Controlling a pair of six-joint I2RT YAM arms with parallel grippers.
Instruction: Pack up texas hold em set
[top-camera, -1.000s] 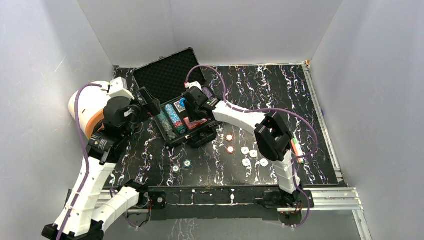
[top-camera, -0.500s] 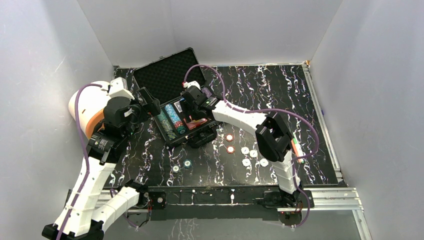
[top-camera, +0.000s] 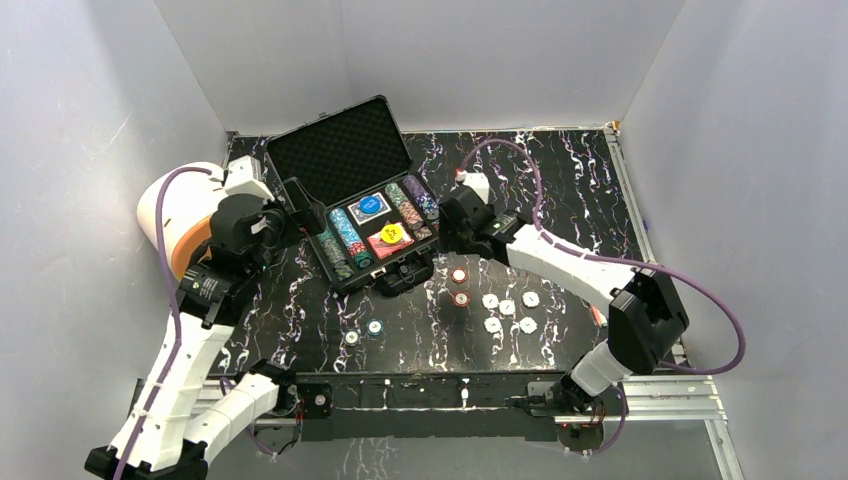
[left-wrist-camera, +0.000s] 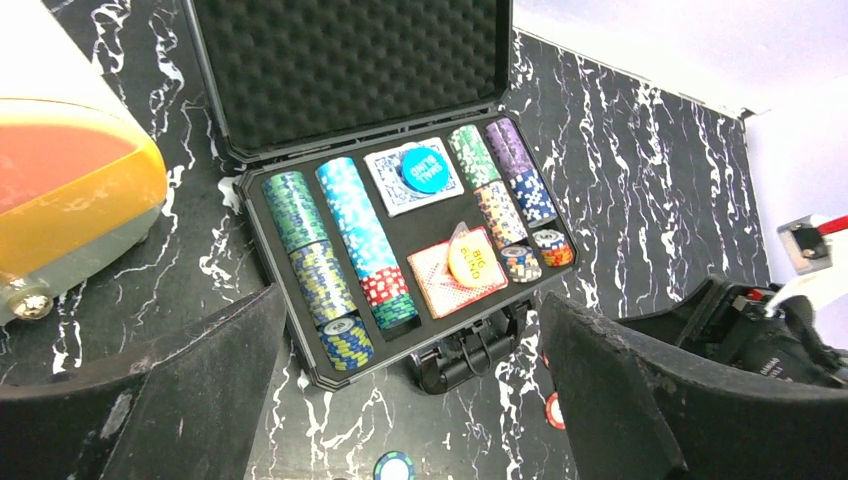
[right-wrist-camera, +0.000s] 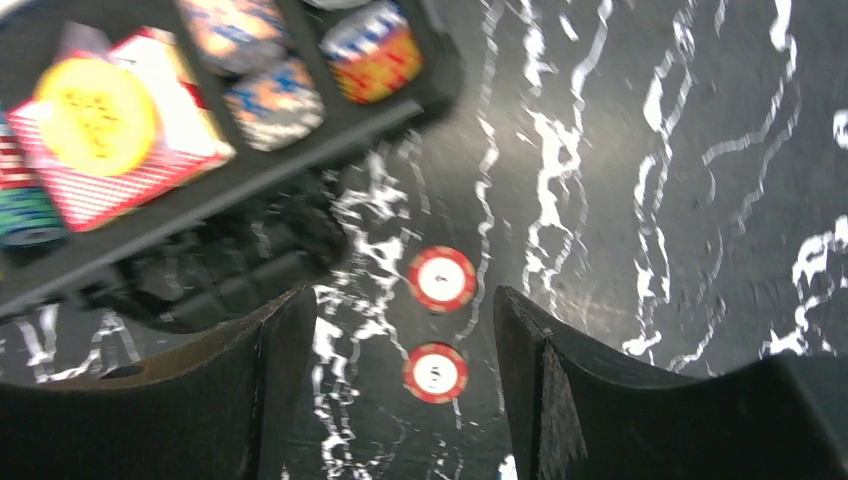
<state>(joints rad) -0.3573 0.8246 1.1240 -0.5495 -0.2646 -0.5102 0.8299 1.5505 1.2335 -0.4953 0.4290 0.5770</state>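
1. Poker case (top-camera: 335, 150) lies open, ten o'clock on the table (top-camera: 560, 190).
2. Right gripper (right-wrist-camera: 395, 296), jaws apart and empty, should straddle one red chip (right-wrist-camera: 441, 279), four o'clock from the case.
3. Left gripper (left-wrist-camera: 410, 300), nine o'clock of the case, gapes empty.

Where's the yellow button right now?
Top view: the yellow button lies on the red card deck inside the open case, left of centre on the table, with short chip stacks just to its right.

top: high overview | wrists: close, downward | shared: case (top-camera: 335, 150)
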